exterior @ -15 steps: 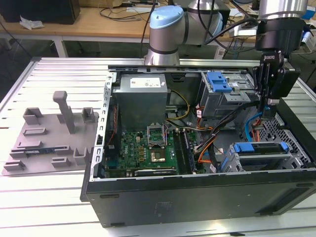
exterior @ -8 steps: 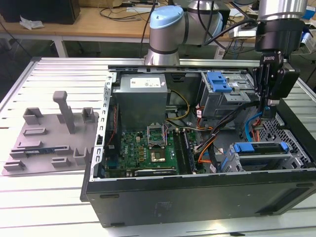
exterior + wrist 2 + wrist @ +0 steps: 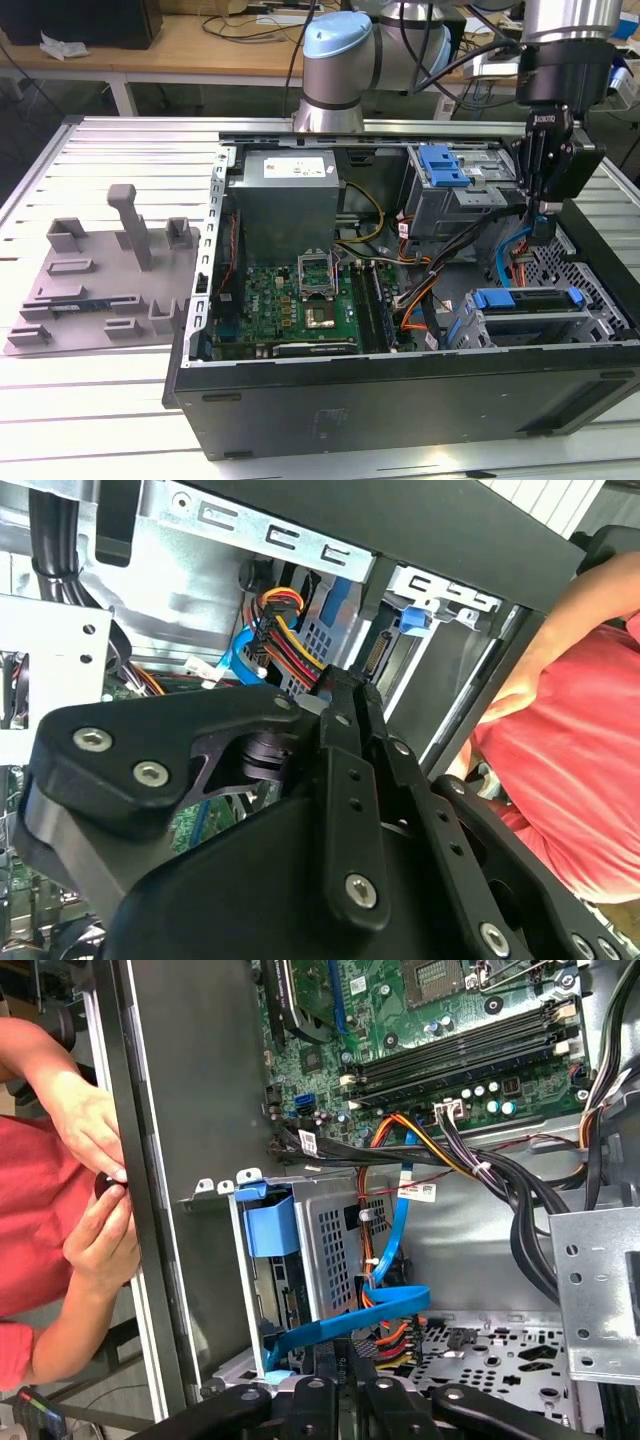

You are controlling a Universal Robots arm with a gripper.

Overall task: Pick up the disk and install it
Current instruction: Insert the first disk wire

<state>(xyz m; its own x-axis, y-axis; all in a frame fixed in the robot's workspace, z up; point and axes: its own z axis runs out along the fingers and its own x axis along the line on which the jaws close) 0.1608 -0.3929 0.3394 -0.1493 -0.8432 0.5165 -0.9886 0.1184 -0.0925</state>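
The black two-fingered tool hangs inside the open black computer case at the exterior view's right; its fingers are drawn together with nothing between them, near a bundle of red, yellow and orange wires; the disk, a flat drive framed by a blue plastic carrier bracket, sits in the grey metal drive cage, near the tool but apart from it; a person's hands rest at the case's outer wall; the case lies on the ribbed metal desk.
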